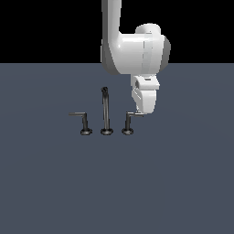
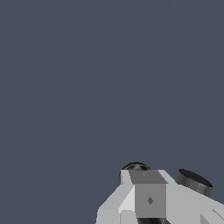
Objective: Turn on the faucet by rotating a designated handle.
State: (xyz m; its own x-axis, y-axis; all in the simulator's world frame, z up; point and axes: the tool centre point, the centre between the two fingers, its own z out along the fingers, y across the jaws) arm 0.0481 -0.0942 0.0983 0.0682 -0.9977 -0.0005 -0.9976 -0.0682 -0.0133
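My arm reaches down; end effector [image 1: 144, 111] tip at the handle [image 1: 131, 117] arm's end; finger spread indeterminate.

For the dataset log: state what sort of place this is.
Most likely a bare simulated test scene, not a real room: a flat, featureless grey floor, a black void behind, and a lone dark faucet standing under a white gripper.
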